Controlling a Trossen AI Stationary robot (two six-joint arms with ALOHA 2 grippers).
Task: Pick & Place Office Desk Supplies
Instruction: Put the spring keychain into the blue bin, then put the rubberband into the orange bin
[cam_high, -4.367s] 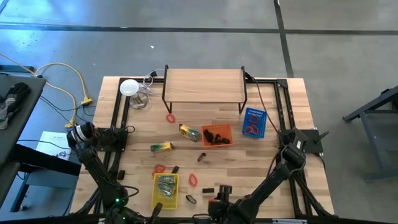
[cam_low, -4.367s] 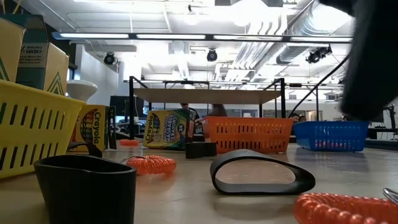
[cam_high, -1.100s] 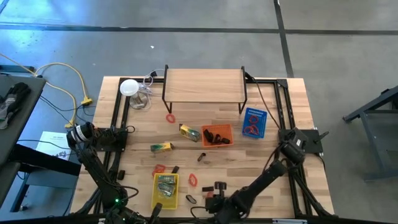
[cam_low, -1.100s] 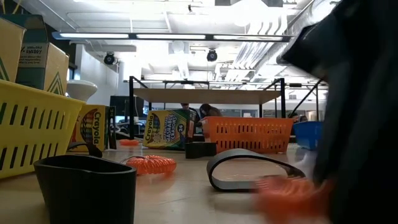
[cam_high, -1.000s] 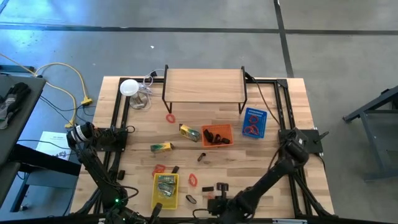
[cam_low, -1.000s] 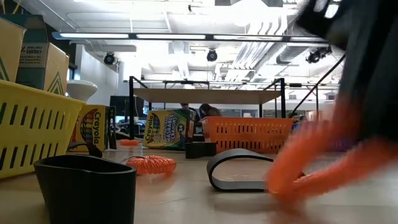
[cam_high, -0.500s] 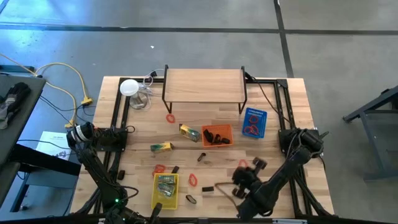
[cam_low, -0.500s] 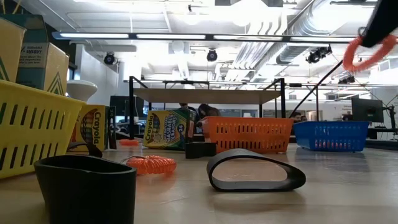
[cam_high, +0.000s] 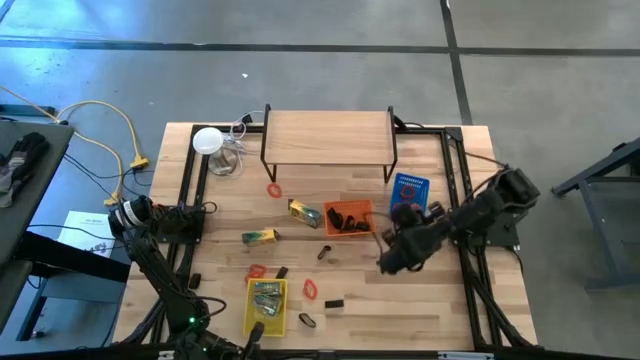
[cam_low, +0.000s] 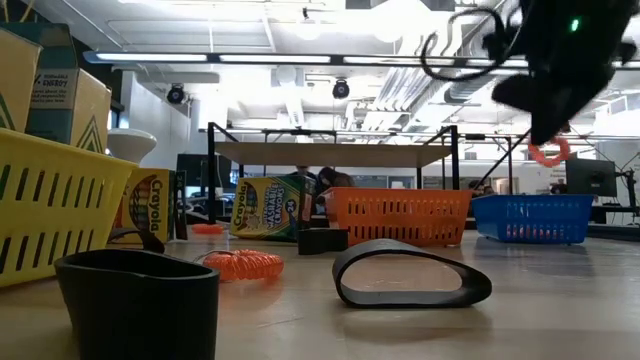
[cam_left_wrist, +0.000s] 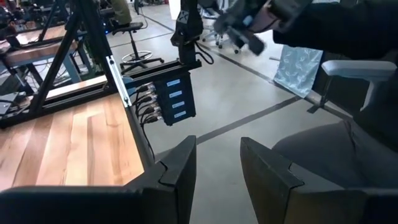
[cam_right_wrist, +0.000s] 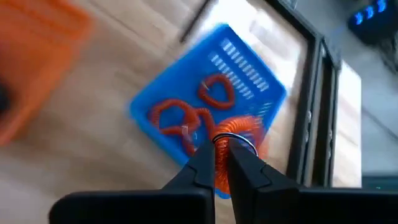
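Observation:
My right gripper (cam_right_wrist: 221, 148) is shut on a red coiled band (cam_right_wrist: 244, 129) above the blue basket (cam_high: 410, 184), which holds more red bands (cam_right_wrist: 176, 116). In the low view the band (cam_low: 548, 152) hangs high at the right. Loose red bands (cam_high: 310, 288), yellow-green packs (cam_high: 260, 236) and black clips (cam_high: 333, 302) lie flat on the wood. The yellow basket (cam_high: 266, 305) holds packs and the orange basket (cam_high: 348, 217) holds clips. My left gripper (cam_left_wrist: 214, 168) stands open with nothing between its fingers, at the near left, pointing out past the table's edge. My right gripper pinches the band's coil (cam_right_wrist: 219, 163) between its two fingertips, beside the band's silver ring (cam_right_wrist: 235, 140). The fingers slant down from the near side. The rest of the band hangs past the fingertips, clear of the table, over the blue basket.
A wooden shelf on black legs (cam_high: 328, 137) stands at the far middle, with a white round disc (cam_high: 207, 140) to its left. Near the low camera lie a black loop (cam_low: 410, 275) and a black cup-like piece (cam_low: 140, 300). Black frame rails (cam_high: 463, 170) line both sides.
My right gripper, shut on the red band, has lifted it off the wood at the near edge and swung it up and toward the far right, over the blue basket. Its wrist has rolled and tipped downward on the way.

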